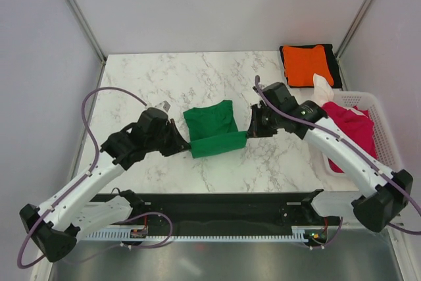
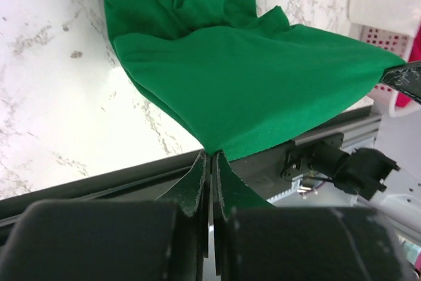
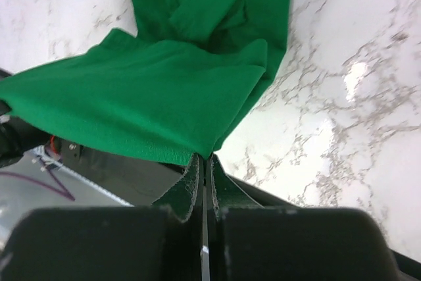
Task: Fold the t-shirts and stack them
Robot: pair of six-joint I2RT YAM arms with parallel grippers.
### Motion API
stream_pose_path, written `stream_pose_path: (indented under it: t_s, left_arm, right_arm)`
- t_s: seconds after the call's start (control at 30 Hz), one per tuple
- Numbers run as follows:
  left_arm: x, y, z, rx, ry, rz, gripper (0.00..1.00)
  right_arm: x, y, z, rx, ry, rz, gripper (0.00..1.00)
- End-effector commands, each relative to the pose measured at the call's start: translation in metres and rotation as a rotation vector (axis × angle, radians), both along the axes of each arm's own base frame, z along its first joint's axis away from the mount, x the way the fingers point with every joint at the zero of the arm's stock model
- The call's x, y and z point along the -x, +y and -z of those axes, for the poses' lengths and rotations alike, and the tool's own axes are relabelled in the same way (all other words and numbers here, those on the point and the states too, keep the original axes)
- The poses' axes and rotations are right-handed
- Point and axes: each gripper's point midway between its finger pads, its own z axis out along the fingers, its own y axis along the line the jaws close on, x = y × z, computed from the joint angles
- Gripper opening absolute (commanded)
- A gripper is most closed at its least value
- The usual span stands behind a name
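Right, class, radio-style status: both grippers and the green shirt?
Left gripper shut on green t-shirt, one near corner. Right gripper shut on the other. Near edge lifted, mid-fold. Nothing in the way.

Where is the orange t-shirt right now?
In the top view, the orange t-shirt lies folded at the far right corner of the table, on the black t-shirt, just behind the white basket.

black shirt (image 1: pixel 338 64) mostly hidden under orange shirt (image 1: pixel 308 65), only edges show. red shirt (image 1: pixel 358 126) partly behind right arm (image 1: pixel 342 151). white shirt (image 1: pixel 322 88): just a corner visible. green shirt (image 2: pixel 250 77) cut off at top edge in both wrist views. basket (image 2: pixel 380 35) blurred, cropped at right.
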Motion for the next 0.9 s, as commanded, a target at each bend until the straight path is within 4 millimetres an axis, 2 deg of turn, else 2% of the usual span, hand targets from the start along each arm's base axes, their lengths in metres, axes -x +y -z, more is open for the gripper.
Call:
stream_pose_path:
  t_s: [0.0,0.07,0.13,0.17,0.2,0.27,0.33,0.37,0.43,0.47,0.5,0.53,0.57,0.6,0.63,0.67,0.7,0.73,0.77,0.8,0.83,0.87]
  left_arm:
    - [-0.016,0.015,0.000,-0.105,-0.020,-0.035,0.03]
    - [-0.030,0.015,-0.001,-0.119,-0.010,-0.045,0.03]
    - [-0.040,0.017,0.000,-0.117,0.007,-0.053,0.03]
    - [-0.046,0.017,0.001,-0.124,0.014,-0.049,0.03]
    - [-0.053,0.019,0.001,-0.112,0.026,-0.059,0.03]
    - [-0.065,0.021,0.004,-0.116,0.039,-0.058,0.03]
    - [-0.078,0.027,0.003,-0.101,0.047,-0.080,0.03]
    - [-0.085,0.028,0.000,-0.098,0.042,-0.079,0.03]
    - [-0.100,0.031,0.007,-0.090,0.071,-0.092,0.03]
    - [-0.109,0.030,0.004,-0.084,0.065,-0.091,0.03]
    - [-0.118,0.031,0.016,-0.085,0.113,-0.092,0.03]
    - [-0.124,0.031,0.020,-0.084,0.130,-0.091,0.03]
    - [-0.133,0.030,0.016,-0.075,0.125,-0.087,0.03]
    - [-0.142,0.032,0.021,-0.064,0.151,-0.092,0.03]
    - [-0.150,0.032,0.037,-0.069,0.200,-0.093,0.03]
    - [-0.162,0.032,0.037,-0.062,0.204,-0.095,0.03]
    - [-0.170,0.035,0.041,-0.044,0.223,-0.099,0.03]
    - [-0.179,0.035,0.064,-0.056,0.280,-0.102,0.04]
    - [-0.192,0.035,0.064,-0.052,0.271,-0.091,0.06]
    - [-0.201,0.038,0.068,-0.024,0.289,-0.079,0.10]
    - [-0.208,0.041,0.079,-0.019,0.315,-0.075,0.12]
    - [-0.218,0.045,0.095,-0.016,0.369,-0.076,0.14]
  right_arm:
    - [-0.031,-0.022,0.000,0.171,-0.046,0.042,0.00]
    - [-0.045,-0.025,0.007,0.211,-0.035,0.035,0.00]
    - [-0.060,-0.029,0.003,0.217,-0.040,0.050,0.00]
    - [-0.066,-0.028,0.009,0.232,-0.023,0.040,0.00]
    - [-0.076,-0.029,0.004,0.228,-0.036,0.049,0.00]
    - [-0.087,-0.028,0.012,0.240,-0.014,0.046,0.00]
    - [-0.100,-0.025,0.008,0.239,-0.027,0.040,0.00]
    - [-0.106,-0.024,0.017,0.252,-0.007,0.036,0.00]
    - [-0.122,-0.020,0.012,0.243,-0.024,0.034,0.00]
    - [-0.130,-0.018,0.024,0.256,0.004,0.029,0.00]
    - [-0.142,-0.015,0.017,0.238,-0.011,0.033,0.00]
    - [-0.148,-0.013,0.020,0.239,-0.007,0.024,0.00]
    - [-0.159,-0.012,0.036,0.255,0.027,0.027,0.00]
    - [-0.172,-0.007,0.029,0.238,0.006,0.029,0.00]
    - [-0.179,-0.005,0.032,0.240,0.010,0.024,0.00]
    - [-0.197,-0.002,0.038,0.240,0.013,0.033,0.00]
    - [-0.204,0.001,0.043,0.239,0.017,0.034,0.00]
    - [-0.212,0.002,0.046,0.237,0.022,0.041,0.00]
    - [-0.222,0.002,0.067,0.243,0.062,0.052,0.02]
    - [-0.237,0.007,0.058,0.219,0.028,0.062,0.12]
    - [-0.245,0.012,0.061,0.194,0.031,0.059,0.26]
    - [-0.264,0.017,0.065,0.169,0.014,0.064,0.41]
